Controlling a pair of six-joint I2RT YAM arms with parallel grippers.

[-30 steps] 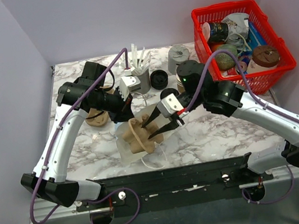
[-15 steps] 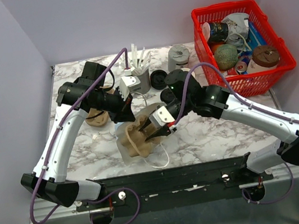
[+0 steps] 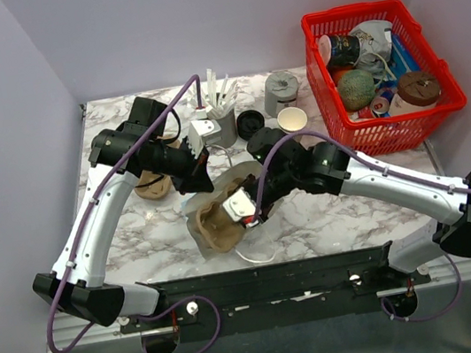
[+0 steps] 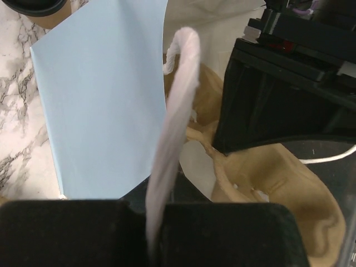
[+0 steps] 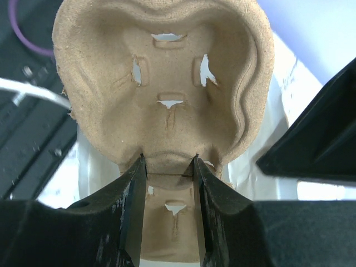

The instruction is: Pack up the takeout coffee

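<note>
The left gripper [image 4: 153, 222] pinches the paper bag [image 4: 179, 94], at twelve o'clock from the brown pulp cup tray [image 5: 167, 72]. The right gripper [image 5: 167, 167] clamps the tray; slide it in flat.

left claw [image 3: 199, 179] pinched tight | right claw [image 3: 245, 208] gripping, jaws partway

Layout: carrier [image 3: 218, 226] in bag [image 3: 249, 177], front centre of table [image 3: 138, 241]. Second carrier [image 3: 153, 189] left of bag. Straw holder [image 3: 224, 124] behind bag, lids [image 3: 250, 124] right of it, open cup [image 3: 292, 119] further right, basket [image 3: 389, 130] right rear.
</note>
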